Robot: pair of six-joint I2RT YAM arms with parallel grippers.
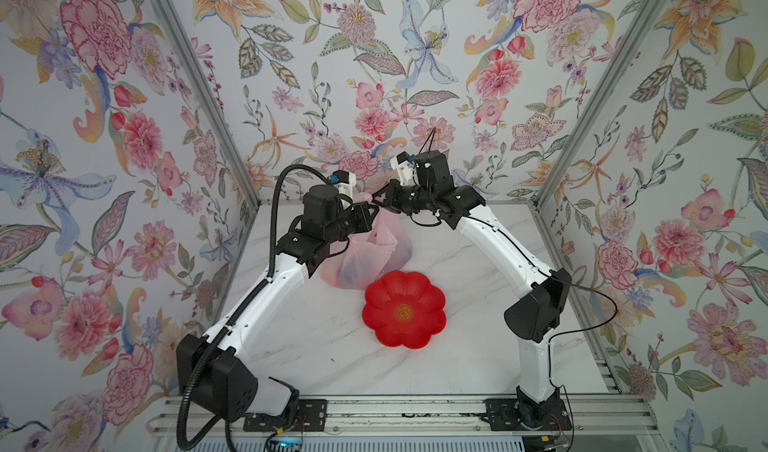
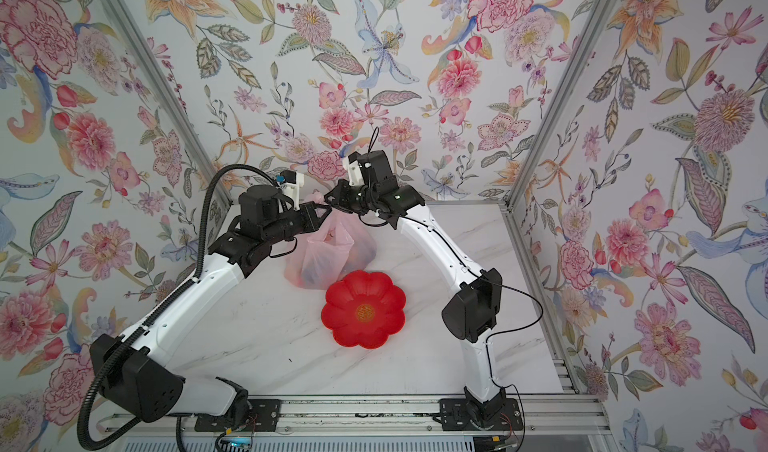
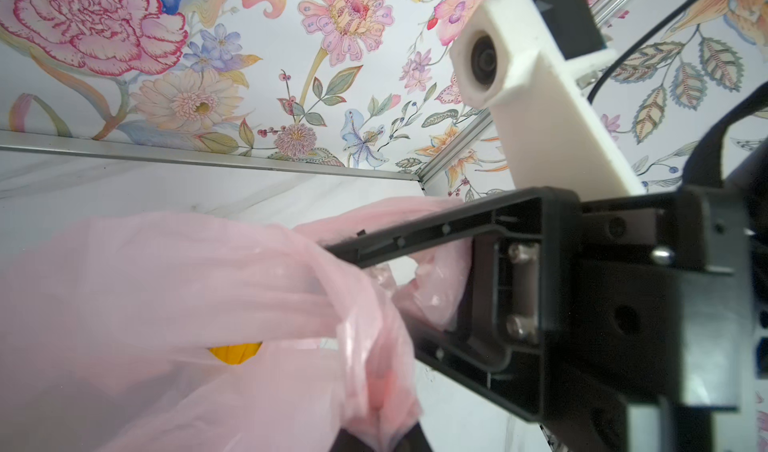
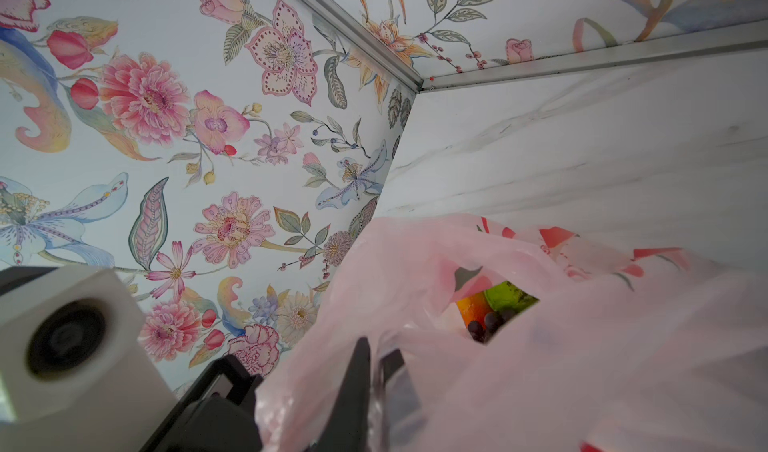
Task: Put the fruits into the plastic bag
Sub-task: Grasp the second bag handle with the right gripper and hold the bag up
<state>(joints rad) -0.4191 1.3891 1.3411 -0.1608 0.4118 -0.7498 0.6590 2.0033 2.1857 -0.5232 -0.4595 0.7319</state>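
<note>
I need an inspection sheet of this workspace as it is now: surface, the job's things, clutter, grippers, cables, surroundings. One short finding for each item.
Surface: white marble table, no loose fruit seen on it.
Job's things: plastic bag held up by its top; fruits inside, visible through its mouth.
Clutter: red plate, empty, beside the bag; nothing else seen.
Grippers: left gripper shut on bag film; right gripper nearly closed with film between its fingers.
Cables: black corrugated conduit arches clear of the bag.
Surroundings: floral walls on three sides.
</note>
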